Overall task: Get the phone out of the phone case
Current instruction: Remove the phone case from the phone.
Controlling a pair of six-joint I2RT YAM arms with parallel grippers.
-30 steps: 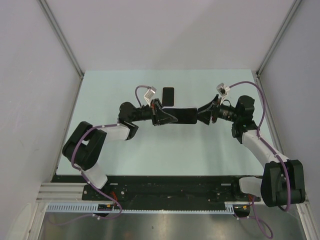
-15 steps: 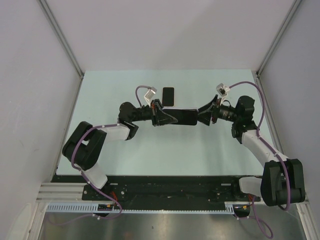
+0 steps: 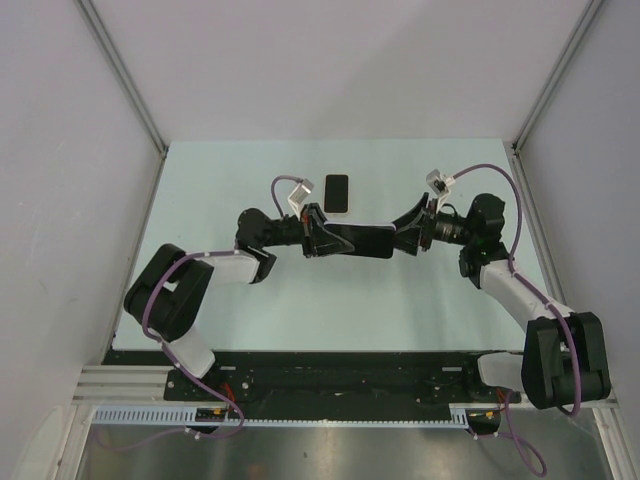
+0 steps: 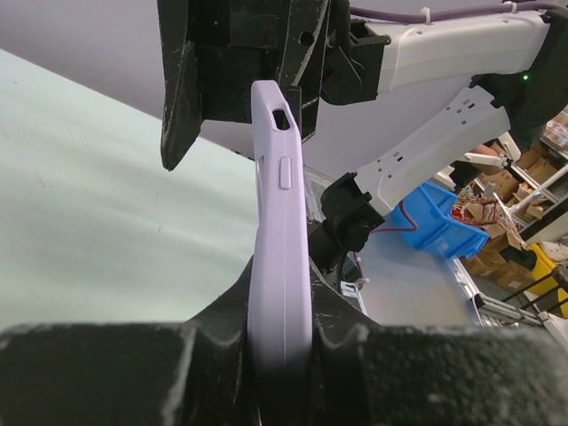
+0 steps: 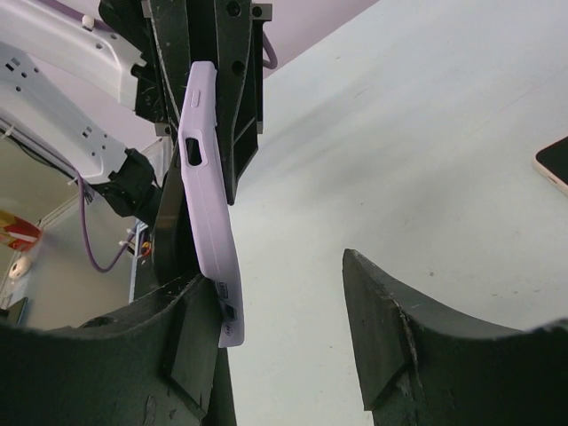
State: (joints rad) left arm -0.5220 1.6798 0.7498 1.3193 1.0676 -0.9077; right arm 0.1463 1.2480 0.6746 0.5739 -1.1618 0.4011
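The lilac phone case [image 4: 280,231] is held tilted above the table between the two arms; from above it looks dark [image 3: 362,241]. My left gripper [image 4: 282,302] is shut on one end of it, as the top view [image 3: 322,238] also shows. My right gripper [image 5: 275,275] is open at the case's other end [image 5: 206,204]. The case lies against its left finger, and the right finger stands well apart. The top view [image 3: 400,236] shows this gripper too. The phone [image 3: 337,193], black-screened with a pale rim, lies flat on the table behind the case and shows at the right wrist view's edge [image 5: 555,164].
The pale green table [image 3: 250,310] is walled by white panels on the left, back and right. A black rail [image 3: 330,375] runs along the near edge by the arm bases.
The case and both grippers have shifted slightly toward the near side. The right wrist has moved slightly left. The phone has not moved.
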